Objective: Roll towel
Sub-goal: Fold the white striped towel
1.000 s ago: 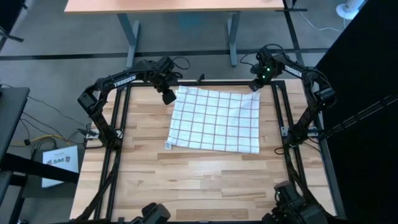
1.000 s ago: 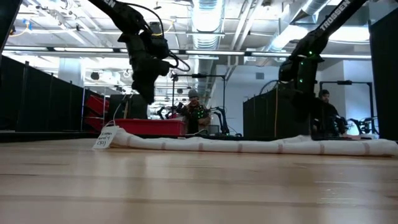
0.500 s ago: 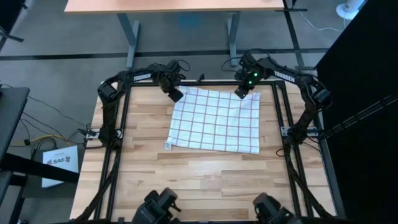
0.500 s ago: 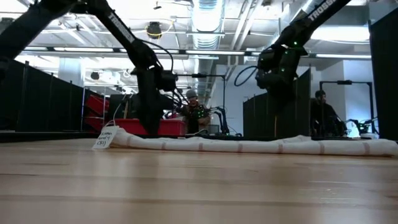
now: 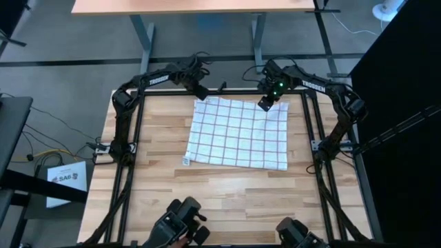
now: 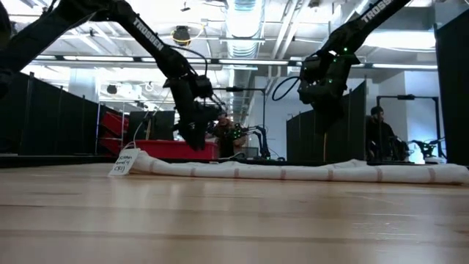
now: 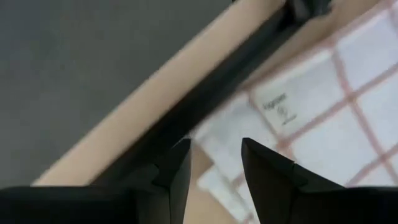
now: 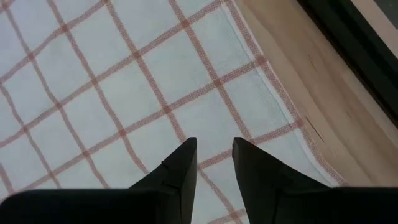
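The towel [image 5: 239, 132], white with a reddish-brown grid, lies spread flat on the far half of the wooden table; in the low view it shows as a low strip [image 6: 293, 172]. My left gripper [image 5: 201, 93] hovers at the towel's far left corner, open by a narrow gap [image 7: 214, 165]; a printed label [image 7: 278, 107] on the cloth shows just ahead of its fingers. My right gripper [image 5: 265, 103] hangs over the towel's far edge, toward its right corner. It is also open by a narrow gap [image 8: 214, 155], with the cloth [image 8: 124, 93] beneath it.
A dark metal frame [image 5: 138, 131] borders the table on all sides. A small white tag [image 5: 185, 160] sticks out at the towel's near left corner. Bare wood [image 5: 227, 200] lies on the near half. People [image 6: 379, 139] stand in the room behind.
My left gripper has gone toward the far edge and to the right, and has come down to the towel's far left corner. My right gripper has gone toward the left along the far edge, now over the cloth. The towel has stayed flat.
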`<move>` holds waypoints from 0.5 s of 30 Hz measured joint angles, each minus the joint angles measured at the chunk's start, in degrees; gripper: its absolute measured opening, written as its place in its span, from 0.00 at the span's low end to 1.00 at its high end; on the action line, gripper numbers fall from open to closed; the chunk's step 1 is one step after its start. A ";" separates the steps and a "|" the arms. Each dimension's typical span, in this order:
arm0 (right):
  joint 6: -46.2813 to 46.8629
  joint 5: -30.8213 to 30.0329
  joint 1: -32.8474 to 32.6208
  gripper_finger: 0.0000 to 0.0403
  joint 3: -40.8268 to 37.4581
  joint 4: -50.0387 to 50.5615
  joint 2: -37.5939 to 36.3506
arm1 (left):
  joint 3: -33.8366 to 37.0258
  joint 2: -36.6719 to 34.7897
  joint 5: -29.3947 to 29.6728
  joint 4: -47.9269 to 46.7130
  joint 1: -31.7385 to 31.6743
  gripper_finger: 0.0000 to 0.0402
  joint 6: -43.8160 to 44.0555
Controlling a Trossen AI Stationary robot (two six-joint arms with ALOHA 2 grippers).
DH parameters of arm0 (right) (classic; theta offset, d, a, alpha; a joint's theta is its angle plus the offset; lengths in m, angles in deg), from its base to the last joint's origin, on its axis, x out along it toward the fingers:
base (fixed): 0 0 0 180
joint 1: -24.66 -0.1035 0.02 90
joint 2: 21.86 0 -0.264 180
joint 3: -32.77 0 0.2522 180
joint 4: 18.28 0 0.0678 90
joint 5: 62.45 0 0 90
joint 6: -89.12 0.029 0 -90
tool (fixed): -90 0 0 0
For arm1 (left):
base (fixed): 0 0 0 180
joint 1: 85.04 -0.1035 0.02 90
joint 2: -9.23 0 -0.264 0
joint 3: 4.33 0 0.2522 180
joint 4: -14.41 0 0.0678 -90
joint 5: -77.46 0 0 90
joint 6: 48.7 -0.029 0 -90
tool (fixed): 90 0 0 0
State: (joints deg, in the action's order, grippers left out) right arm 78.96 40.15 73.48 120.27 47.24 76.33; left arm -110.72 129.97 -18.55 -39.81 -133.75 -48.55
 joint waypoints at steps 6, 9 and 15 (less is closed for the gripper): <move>-0.16 -0.06 0.00 0.23 0.00 -0.10 0.00 | -0.04 3.20 -0.89 -0.38 0.50 0.32 0.65; -0.19 -0.07 0.00 0.23 0.00 0.21 0.00 | -0.54 4.52 -0.75 -1.09 0.66 0.32 0.03; -0.22 -0.07 0.00 0.23 0.00 0.52 0.00 | -0.95 4.62 1.21 -1.52 0.71 0.31 -0.29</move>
State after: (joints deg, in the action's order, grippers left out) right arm 78.74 40.08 73.48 120.27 47.76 76.33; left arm -111.67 134.59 -17.35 -41.33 -133.04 -48.85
